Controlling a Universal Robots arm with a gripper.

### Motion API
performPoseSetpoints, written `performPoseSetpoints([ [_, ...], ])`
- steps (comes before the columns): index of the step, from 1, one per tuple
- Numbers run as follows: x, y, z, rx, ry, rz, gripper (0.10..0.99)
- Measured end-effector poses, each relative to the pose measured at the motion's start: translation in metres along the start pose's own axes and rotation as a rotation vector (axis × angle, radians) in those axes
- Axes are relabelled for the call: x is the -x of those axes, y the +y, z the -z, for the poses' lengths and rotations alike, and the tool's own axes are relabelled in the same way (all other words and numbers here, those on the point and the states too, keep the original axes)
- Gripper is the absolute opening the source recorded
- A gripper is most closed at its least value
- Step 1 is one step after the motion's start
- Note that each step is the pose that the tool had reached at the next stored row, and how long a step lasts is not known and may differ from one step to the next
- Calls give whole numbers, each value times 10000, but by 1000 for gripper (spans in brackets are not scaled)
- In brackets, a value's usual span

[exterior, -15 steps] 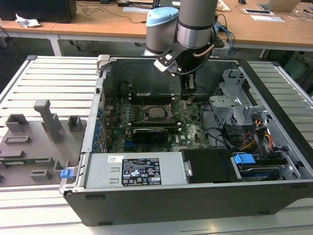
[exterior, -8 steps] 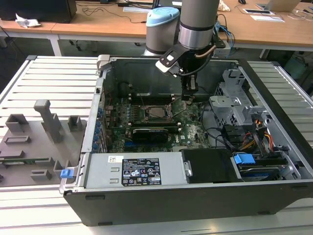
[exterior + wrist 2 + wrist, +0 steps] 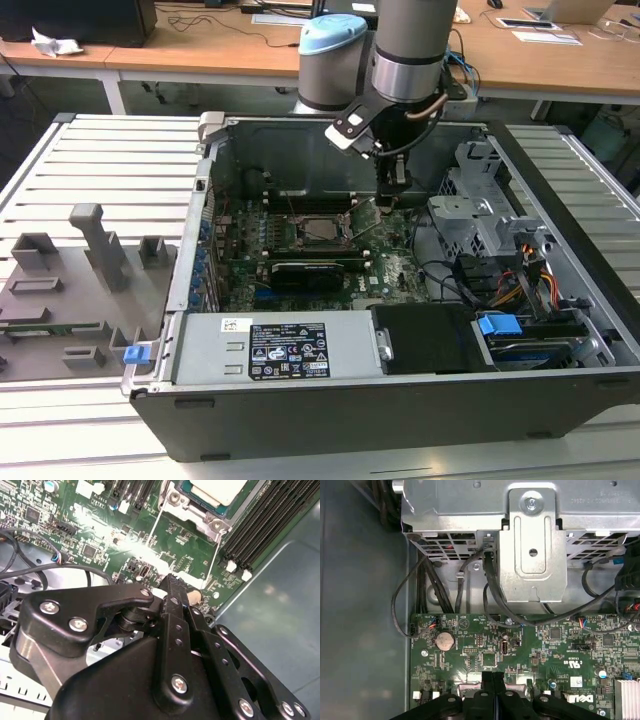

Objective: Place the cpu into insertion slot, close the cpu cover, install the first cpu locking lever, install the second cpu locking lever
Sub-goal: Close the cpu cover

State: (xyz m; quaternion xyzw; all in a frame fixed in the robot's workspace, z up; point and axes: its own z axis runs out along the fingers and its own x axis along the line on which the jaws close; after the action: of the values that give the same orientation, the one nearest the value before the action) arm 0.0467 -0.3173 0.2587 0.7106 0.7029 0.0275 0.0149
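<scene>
The cpu (image 3: 216, 489), pale silver, lies in the insertion slot (image 3: 322, 229) on the green motherboard. The cpu cover (image 3: 196, 516), a silver frame with screws at its corners, stands open, swung up off the chip. Its two thin sides stick out from the socket toward my gripper, and the locking levers look unlatched. My gripper (image 3: 172, 581) is shut, its black fingers pressed together just above the board near the open cover's free edge, with nothing seen between them. In the exterior view the gripper (image 3: 393, 197) hangs to the right of the socket. In the first wrist view the fingers (image 3: 487, 682) show pressed together.
A black expansion card (image 3: 315, 270) lies in front of the socket, and long black memory slots (image 3: 260, 520) run beside it. A silver drive cage (image 3: 532, 540) with black cables (image 3: 492, 600) stands at the exterior view's right. The case walls (image 3: 210, 180) surround the board.
</scene>
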Motion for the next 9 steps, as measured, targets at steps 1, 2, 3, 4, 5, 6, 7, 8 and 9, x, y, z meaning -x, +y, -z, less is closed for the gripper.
performPoseSetpoints([
  [1,0,20,-8,-3,0,1,106],
  [2,0,34,-11,-4,-1,2,106],
  [3,1,56,-17,-5,-2,5,106],
  [4,0,69,-20,-5,-1,6,106],
  [5,-1,96,-25,-6,1,8,106],
  [6,0,119,-32,-9,0,7,106],
  [7,0,125,-45,-11,-1,8,106],
  [8,0,125,-66,-13,0,6,106],
  [9,1,124,-97,-19,0,7,106],
])
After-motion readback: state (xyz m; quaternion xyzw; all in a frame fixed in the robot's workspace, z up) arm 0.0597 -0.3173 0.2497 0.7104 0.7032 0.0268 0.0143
